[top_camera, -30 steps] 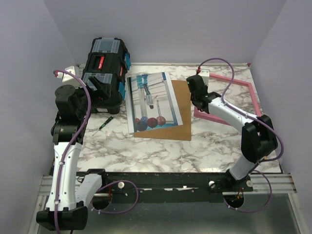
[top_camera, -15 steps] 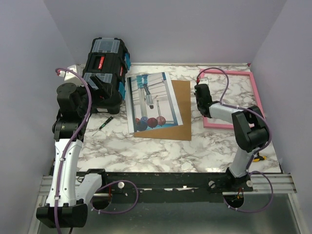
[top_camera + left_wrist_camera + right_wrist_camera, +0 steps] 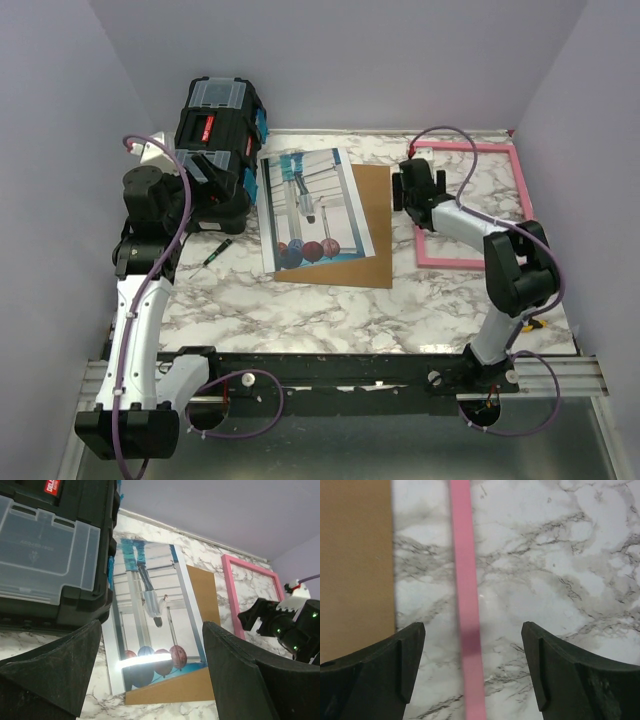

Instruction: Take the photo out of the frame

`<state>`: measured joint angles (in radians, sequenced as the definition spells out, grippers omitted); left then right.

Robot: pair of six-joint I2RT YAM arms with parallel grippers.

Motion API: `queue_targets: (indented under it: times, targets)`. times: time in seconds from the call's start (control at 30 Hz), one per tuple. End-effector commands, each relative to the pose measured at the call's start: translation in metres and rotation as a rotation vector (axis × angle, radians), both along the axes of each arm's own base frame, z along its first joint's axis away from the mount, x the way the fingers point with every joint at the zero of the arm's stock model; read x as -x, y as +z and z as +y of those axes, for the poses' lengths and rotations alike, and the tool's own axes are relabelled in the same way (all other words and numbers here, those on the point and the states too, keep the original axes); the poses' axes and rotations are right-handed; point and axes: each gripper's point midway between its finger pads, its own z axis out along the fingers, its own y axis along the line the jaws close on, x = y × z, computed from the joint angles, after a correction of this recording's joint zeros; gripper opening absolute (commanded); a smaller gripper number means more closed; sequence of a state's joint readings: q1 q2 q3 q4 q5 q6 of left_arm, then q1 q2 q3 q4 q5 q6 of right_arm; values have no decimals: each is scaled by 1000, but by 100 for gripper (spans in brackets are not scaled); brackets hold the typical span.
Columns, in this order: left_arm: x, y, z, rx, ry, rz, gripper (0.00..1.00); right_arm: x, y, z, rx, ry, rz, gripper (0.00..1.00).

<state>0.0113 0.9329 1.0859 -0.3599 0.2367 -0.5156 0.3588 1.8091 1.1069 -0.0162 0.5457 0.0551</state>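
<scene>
On the marbled worktop (image 3: pixel 300 315), the photo (image 3: pixel 310 205) lay face up near the middle, out of the frame (image 3: pixel 468 147). It rested partly on a plain brown backing board (image 3: pixel 375 225), which stuck out along its right and near edges. A small dark pen-like item (image 3: pixel 216 253) lay to the photo's left. The left tool (image 3: pixel 152 627) hung spread and empty beside a black toolbox (image 3: pixel 215 135) at the far left. The right tool (image 3: pixel 472 630) was spread above the frame's left rail, gripping nothing. The pink frame lay flat at the far right, apart from the photo.
</scene>
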Motion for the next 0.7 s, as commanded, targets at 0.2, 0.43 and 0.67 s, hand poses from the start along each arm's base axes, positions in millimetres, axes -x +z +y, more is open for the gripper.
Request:
queue_targets:
  times: [0.2,0.43,0.67]
  targets:
    - [-13,-37,-40,12,-146,124,84,12,61,146,-782,300,-75,98]
    - [-8,-78,-86,-98,-225,250,84,-4,37,178,-836,417,-19,99]
    - [16,-135,-85,-42,-141,333,86,-52,30,198,-801,471,-46,100]
